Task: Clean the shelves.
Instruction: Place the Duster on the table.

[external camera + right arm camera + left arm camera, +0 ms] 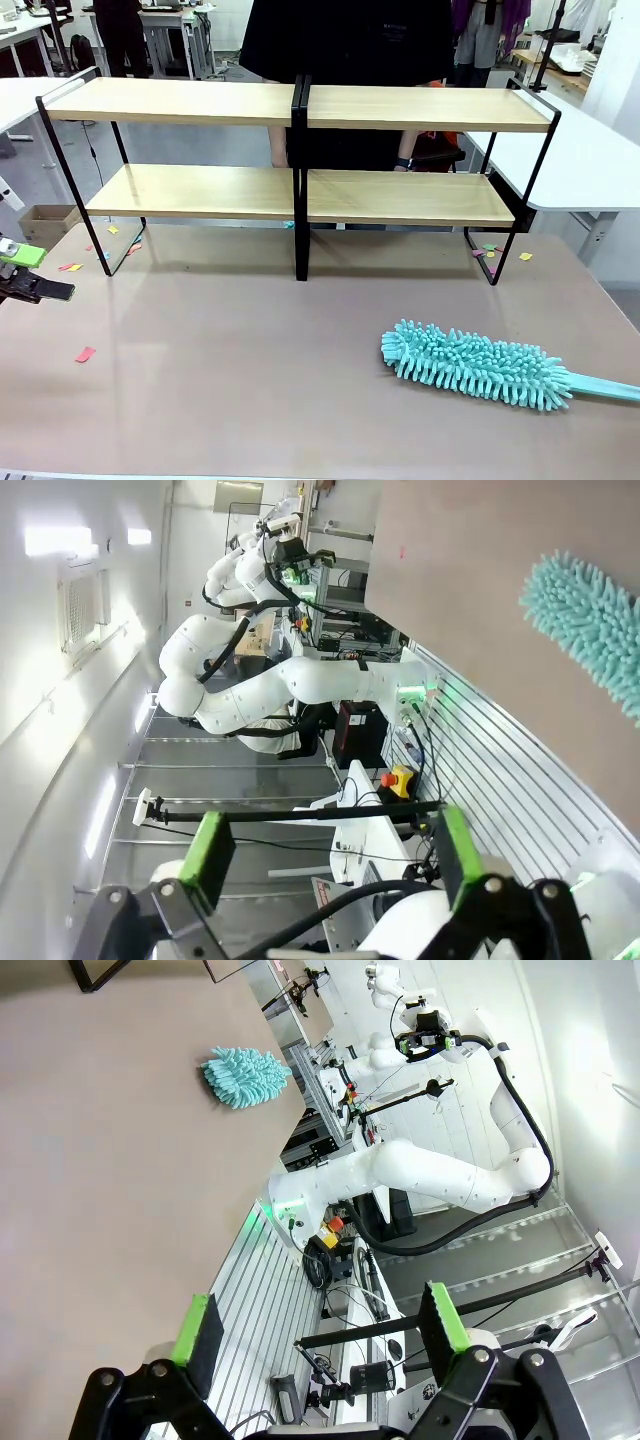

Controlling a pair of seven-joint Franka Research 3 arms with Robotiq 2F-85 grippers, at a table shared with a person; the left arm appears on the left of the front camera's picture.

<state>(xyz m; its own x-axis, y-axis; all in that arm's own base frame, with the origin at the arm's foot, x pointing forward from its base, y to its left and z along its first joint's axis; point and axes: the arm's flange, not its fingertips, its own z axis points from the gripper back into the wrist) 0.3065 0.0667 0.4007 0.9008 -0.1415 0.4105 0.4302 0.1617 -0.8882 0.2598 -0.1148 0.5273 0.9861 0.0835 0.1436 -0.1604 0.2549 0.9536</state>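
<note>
Front view: the shelves (300, 190) — smooth light-wood boards in thin black metal frames — stand at the far side of the matte beige surface (250, 380). A shaggy teal duster (475, 365) lies near right, handle cut off. Left gripper (320, 1335) and right gripper (330, 855) — both spread wide, empty.

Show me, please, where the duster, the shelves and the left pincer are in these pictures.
duster (475, 366), front view, on its fluffy turquoise head.
shelves (180, 101), front view, on the upper left wooden board.
left pincer (320, 1328), left wrist view, midway between its two green-padded fingertips, which stand apart.
</note>
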